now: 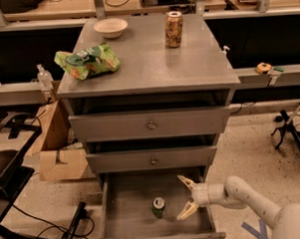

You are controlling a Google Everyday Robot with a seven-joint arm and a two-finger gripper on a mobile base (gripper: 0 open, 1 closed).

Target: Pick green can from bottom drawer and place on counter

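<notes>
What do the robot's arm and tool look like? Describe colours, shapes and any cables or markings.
The arm is smooth, white and tubular, with rounded joints; no cables or markings show. Its tool, over the right of the drawer beside the can, has a pale wrist block and two cream, tapering, curved fingers, spread apart.

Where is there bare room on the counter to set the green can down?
The counter is bare from the snack bag across to the right edge, and forward of the tan can. Crowded: back edge (bowl, tan can) and left side (snack bag). The gripper, open, hangs over the bottom drawer, right of the green can.
</notes>
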